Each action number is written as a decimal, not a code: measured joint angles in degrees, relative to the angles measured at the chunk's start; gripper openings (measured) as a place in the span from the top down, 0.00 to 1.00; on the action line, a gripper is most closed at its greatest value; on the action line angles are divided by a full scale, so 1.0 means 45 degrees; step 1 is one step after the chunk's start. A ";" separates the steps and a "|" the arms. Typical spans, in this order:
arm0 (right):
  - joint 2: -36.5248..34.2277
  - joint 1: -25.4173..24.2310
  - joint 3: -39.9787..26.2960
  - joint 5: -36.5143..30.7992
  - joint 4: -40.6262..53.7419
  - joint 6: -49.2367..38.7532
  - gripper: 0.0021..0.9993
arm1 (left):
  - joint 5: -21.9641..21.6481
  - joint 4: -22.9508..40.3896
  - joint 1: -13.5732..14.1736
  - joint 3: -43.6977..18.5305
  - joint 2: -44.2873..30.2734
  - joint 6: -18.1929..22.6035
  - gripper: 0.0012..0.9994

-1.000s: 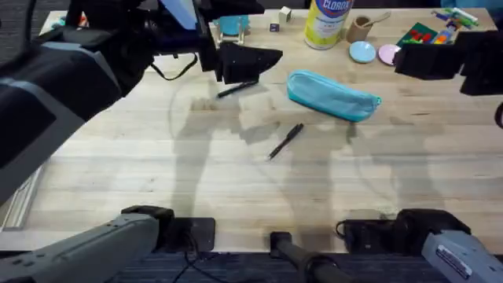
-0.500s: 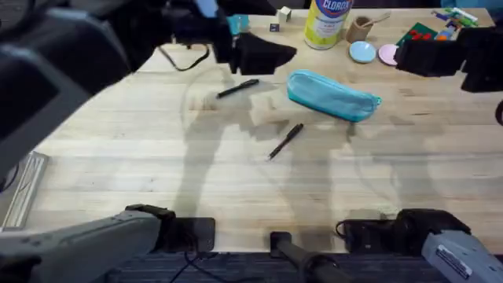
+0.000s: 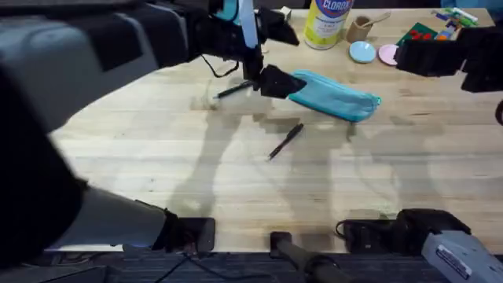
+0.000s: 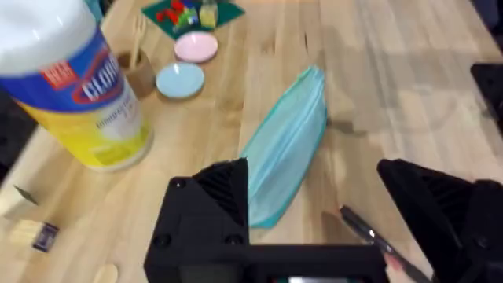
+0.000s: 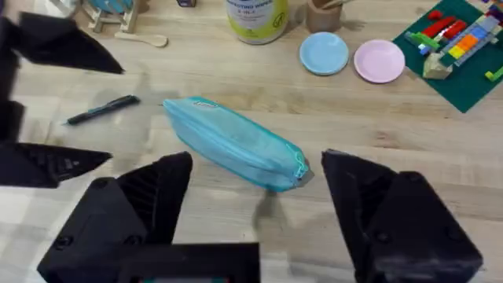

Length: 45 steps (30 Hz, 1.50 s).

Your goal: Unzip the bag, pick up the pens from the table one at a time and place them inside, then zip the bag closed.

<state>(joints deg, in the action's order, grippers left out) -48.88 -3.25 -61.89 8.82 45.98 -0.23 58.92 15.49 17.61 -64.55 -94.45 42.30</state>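
Observation:
The turquoise bag (image 3: 334,95) lies zipped on the table (image 3: 157,157), right of centre, with its length running left to right. One black pen (image 3: 236,89) rests just left of the bag. The other pen (image 3: 285,141) lies nearer the front. My left gripper (image 3: 277,59) hovers open over the bag's left end; in its wrist view the bag (image 4: 287,153) runs between the spread fingers (image 4: 212,212) and a pen (image 4: 369,232) shows beside it. My right gripper (image 3: 405,59) hangs open to the bag's right, with the bag (image 5: 236,141) and a pen (image 5: 102,110) ahead of it.
Along the far edge stand a yellow wipes canister (image 3: 326,23), a small cup (image 3: 360,29), a light-blue dish (image 3: 362,52) and a pink dish (image 3: 388,54). A green plate with coloured blocks (image 3: 428,31) sits at the far right. Bare wood stretches across the front half.
My left arm has swung right and lowered, bringing its gripper from above the far-left pen to the bag's left end. The right arm, bag and pens have not moved.

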 joint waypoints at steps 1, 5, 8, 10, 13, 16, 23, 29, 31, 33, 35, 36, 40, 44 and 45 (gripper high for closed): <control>0.0000 0.0000 0.0000 0.0005 0.0000 -0.0004 0.00 | -0.0021 -0.0001 -0.0005 0.0000 -0.0284 0.0114 0.01; 0.0000 0.0000 0.0000 0.0005 0.0000 -0.0004 0.00 | -0.0060 -0.0006 0.0000 0.0000 -0.1253 0.0336 0.01; 0.0000 0.0000 0.0000 0.0005 0.0005 -0.0004 0.00 | -0.0061 -0.0014 0.0000 0.0000 -0.1777 0.0419 0.01; 0.0000 0.0000 0.0000 0.0005 0.0041 0.0000 0.00 | -0.0070 -0.0006 0.0000 0.0000 -0.1944 0.0428 0.01; 0.0000 0.0000 0.0000 0.0005 0.0237 -0.0004 0.00 | -0.0084 0.0089 0.0000 0.0000 -0.1972 0.0442 0.01; 0.0000 0.0000 0.0000 0.0005 0.0449 -0.0003 0.00 | -0.0094 0.0123 0.0000 0.0000 -0.1972 0.0472 0.01; 0.0000 0.0000 0.0000 0.0005 0.0573 -0.0004 0.00 | -0.0390 -0.1144 0.0024 0.0000 -0.1972 0.0521 0.01; 0.0000 0.0000 0.0000 0.0005 0.0573 -0.0004 0.00 | -0.0419 -0.2142 0.0190 0.0000 -0.2200 0.0526 0.01; 0.0000 0.0000 0.0000 0.0005 0.0573 -0.0004 0.00 | -0.0434 -0.2417 0.0259 0.0000 -0.2432 0.0529 0.01; 0.0000 0.0000 0.0000 0.0005 0.0573 -0.0004 0.00 | -0.0439 -0.2703 0.0300 0.0000 -0.2740 0.0526 0.01; 0.0000 0.0000 0.0000 0.0005 0.0573 -0.0004 0.00 | -0.0439 -0.2972 0.0311 0.0000 -0.3054 0.0526 0.01; 0.0000 0.0000 0.0000 0.0005 0.0573 -0.0004 0.00 | -0.0439 -0.3131 0.0311 0.0000 -0.3210 0.0521 0.01; 0.0000 0.0000 0.0000 0.0005 0.0573 -0.0004 0.00 | -0.0380 -0.4027 0.0311 0.0000 -0.3740 0.0521 0.01; 0.0000 0.0000 0.0000 0.0005 0.0578 -0.0004 0.00 | -0.0197 -0.5138 0.0405 0.0000 -0.4167 0.0517 0.01; 0.0000 0.0000 0.0000 0.0005 0.0575 -0.0004 0.00 | -0.0139 -0.5221 0.0446 0.0000 -0.4238 0.0516 0.01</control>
<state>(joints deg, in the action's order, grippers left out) -48.88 -3.25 -61.89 8.84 48.57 -0.25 58.30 -8.01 19.61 -64.55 -113.53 44.62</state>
